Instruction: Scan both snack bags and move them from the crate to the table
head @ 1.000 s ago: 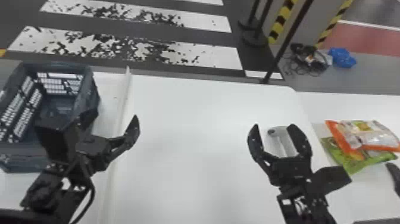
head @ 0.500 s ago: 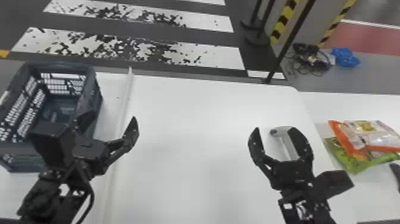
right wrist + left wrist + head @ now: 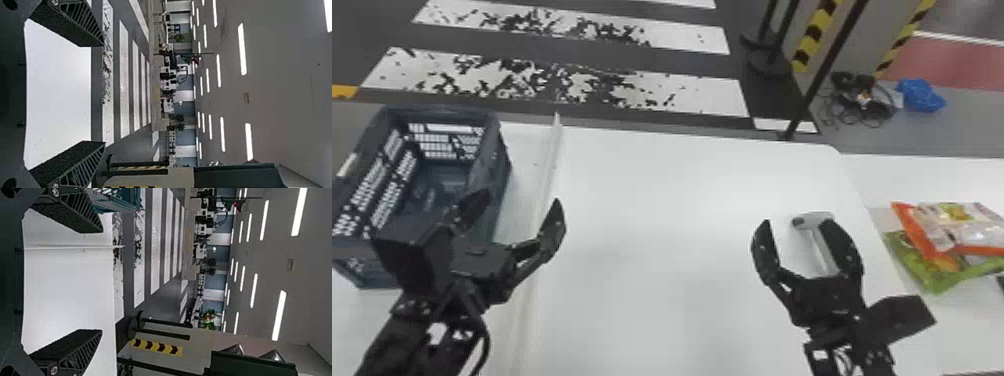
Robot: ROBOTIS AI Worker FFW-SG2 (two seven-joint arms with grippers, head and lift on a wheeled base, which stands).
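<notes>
In the head view my left gripper (image 3: 514, 210) stands open beside the blue-grey crate (image 3: 492, 175), its arm overlapping the crate's near right part. No bag can be made out in the crate. My right gripper (image 3: 799, 245) is open over the right part of the white table (image 3: 652, 215), next to a grey-white scanner (image 3: 819, 245) partly behind one finger. At the far right an orange-and-white snack bag (image 3: 962, 227) lies on top of a green snack bag (image 3: 927, 272). The left wrist view has the left gripper (image 3: 100, 282) with nothing between its fingers; likewise the right gripper (image 3: 102, 94) in the right wrist view.
A pale raised strip (image 3: 552, 160) runs front to back between the crate and the table's middle. Beyond the far edge are a black post (image 3: 822, 75), black stands and a blue bundle (image 3: 921, 95) on the floor.
In the head view the whole scene has shifted slightly, mostly toward the right. Both arms keep nearly the same pose, and both grippers remain open.
</notes>
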